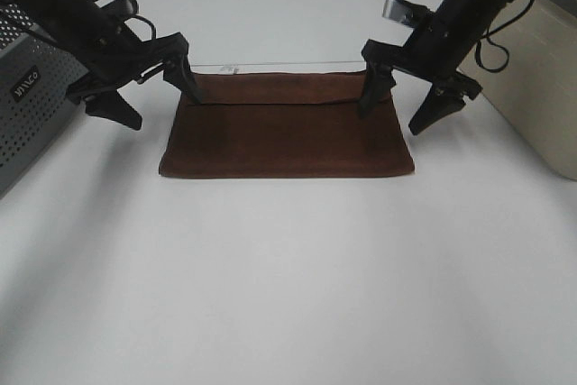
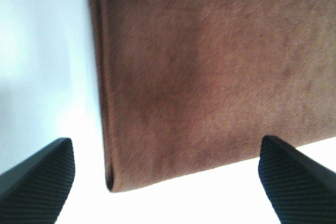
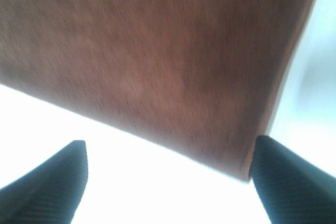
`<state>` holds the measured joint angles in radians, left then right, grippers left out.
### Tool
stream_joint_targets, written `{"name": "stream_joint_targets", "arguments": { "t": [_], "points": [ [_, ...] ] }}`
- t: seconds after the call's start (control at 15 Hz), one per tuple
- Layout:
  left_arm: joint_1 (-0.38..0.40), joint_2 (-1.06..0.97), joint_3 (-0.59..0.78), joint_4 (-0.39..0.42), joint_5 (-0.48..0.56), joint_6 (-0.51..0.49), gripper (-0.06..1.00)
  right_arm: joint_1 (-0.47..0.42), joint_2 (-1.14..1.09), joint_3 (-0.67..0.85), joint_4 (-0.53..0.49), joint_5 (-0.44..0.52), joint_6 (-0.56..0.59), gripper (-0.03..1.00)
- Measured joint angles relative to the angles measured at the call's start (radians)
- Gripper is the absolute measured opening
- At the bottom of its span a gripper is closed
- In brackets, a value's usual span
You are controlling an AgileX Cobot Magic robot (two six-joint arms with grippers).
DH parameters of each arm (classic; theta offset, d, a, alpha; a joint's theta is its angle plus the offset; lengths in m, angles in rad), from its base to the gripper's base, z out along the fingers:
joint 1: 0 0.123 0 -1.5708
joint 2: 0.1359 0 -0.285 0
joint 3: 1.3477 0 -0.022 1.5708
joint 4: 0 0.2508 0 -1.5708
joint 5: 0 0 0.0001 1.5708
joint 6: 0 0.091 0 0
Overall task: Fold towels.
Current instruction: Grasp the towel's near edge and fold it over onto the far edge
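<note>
The dark reddish-brown towel (image 1: 287,128) lies flat on the white table, folded into a wide rectangle, with a flap edge running across its far part. My left gripper (image 1: 165,110) is open at the towel's far left corner, one finger over the cloth and the other out over the table. My right gripper (image 1: 390,120) is open at the far right corner in the same way. In the left wrist view the towel (image 2: 210,77) lies beyond the open gripper (image 2: 168,192). In the right wrist view the towel (image 3: 147,51) lies beyond the open gripper (image 3: 168,187). Neither gripper holds cloth.
A grey perforated metal box (image 1: 27,105) stands at the left edge of the table. A beige case (image 1: 541,87) stands at the right. The white table (image 1: 288,277) stretches bare in front of the towel.
</note>
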<state>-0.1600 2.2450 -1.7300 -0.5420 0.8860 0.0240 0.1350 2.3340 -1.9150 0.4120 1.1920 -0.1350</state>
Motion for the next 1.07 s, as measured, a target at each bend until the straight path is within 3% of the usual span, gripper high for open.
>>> {"name": "stream_joint_targets", "arguments": {
  "t": [0.13,0.27,0.8,1.07],
  "points": [
    [0.000,-0.072,0.173,0.001,-0.123,-0.001,0.89,0.000,-0.067,0.170,0.013,-0.098,-0.024,0.79],
    [0.000,-0.076,0.262,0.005,-0.167,-0.001,0.89,0.000,-0.107,0.291,0.019,-0.211,-0.043,0.79],
    [-0.037,-0.064,0.281,-0.012,-0.234,-0.001,0.88,0.000,-0.110,0.335,0.025,-0.338,-0.077,0.79],
    [-0.041,-0.009,0.258,-0.066,-0.235,0.005,0.76,0.000,-0.109,0.335,0.031,-0.361,-0.098,0.75]
  ]
}}
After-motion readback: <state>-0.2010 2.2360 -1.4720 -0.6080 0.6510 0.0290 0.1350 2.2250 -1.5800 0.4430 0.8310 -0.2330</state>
